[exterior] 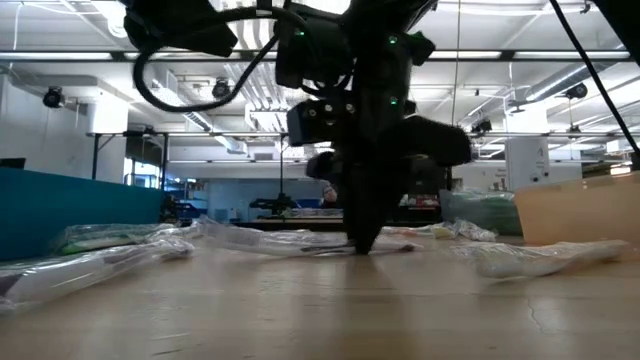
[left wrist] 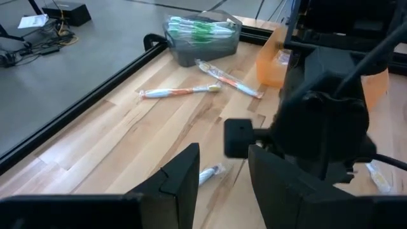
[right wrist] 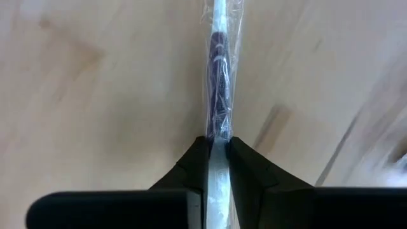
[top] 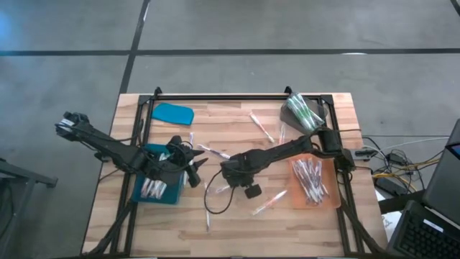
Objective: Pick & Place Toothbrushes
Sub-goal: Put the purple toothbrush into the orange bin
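A toothbrush (right wrist: 219,95) in a clear wrapper, with a dark purple part, lies flat on the wooden table at its middle. My right gripper (right wrist: 218,152) stands over it, pointing down, shut on it; in the high view the gripper (top: 231,175) hides it. My left gripper (left wrist: 222,191) hangs open above the blue tray (top: 154,191), touching nothing. More wrapped toothbrushes lie loose on the table (top: 262,129), in the blue tray, in the orange tray (top: 313,183) and in the dark bin (top: 305,111). My right gripper pinches the wrapped toothbrush between its two fingers, on the pale stretch (right wrist: 218,147) just past the purple part. The fingers come from above, one on each long side of it. The toothbrush lies flat on the table.
A blue lid (top: 172,113) lies at the far left of the table. Loose toothbrushes lie near the front (top: 267,205) and far back (left wrist: 178,92). A black rail (top: 223,96) runs along the far edge. Cables lie past the right edge (top: 388,158).
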Motion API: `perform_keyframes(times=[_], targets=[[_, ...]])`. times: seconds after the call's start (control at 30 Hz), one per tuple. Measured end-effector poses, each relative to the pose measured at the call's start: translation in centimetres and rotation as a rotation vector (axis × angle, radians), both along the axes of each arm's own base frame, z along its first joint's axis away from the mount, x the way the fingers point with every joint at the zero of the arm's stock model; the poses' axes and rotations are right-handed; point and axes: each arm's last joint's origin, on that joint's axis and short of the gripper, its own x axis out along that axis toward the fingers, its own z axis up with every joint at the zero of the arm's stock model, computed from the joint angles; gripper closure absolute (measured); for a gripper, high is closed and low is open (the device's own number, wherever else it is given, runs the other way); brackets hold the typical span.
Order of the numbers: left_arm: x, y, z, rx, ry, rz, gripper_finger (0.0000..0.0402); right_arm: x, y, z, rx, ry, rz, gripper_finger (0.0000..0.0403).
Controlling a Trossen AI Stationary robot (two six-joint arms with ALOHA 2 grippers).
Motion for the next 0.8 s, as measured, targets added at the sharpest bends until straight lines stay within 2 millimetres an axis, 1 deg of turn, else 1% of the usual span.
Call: perform_keyframes(times=[0.13, 0.27, 0.33, 0.5, 0.63, 0.8], targets=[[0.0, 0.0, -0.1, 0.001, 0.003, 0.0, 0.0262, -0.9, 0.6, 1.1, 0.011, 0.04, -0.051, 0.037], [0.0, 0.0, -0.1, 0.001, 0.003, 0.0, 0.0262, -1.8, 1.2, 3.4, 0.035, 0.031, -0.16, 0.0372], [0.0, 0.0, -0.2, 0.002, 0.004, 0.0, 0.0262, -2.2, 1.5, 4.3, 0.047, 0.029, -0.212, 0.0372], [0.0, 0.0, -0.3, 0.001, 0.002, 0.0, 0.0262, -3.7, 2.4, 7.1, 0.078, 0.026, -0.354, 0.0372], [0.0, 0.0, -0.3, 0.002, 0.003, 0.0, 0.0262, -5.6, 3.3, 9.5, 0.104, 0.043, -0.495, 0.0372], [0.0, 0.0, -0.3, 0.002, 0.004, 0.0, 0.0262, -8.6, 4.3, 12.7, 0.112, 0.04, -0.708, 0.0372]])
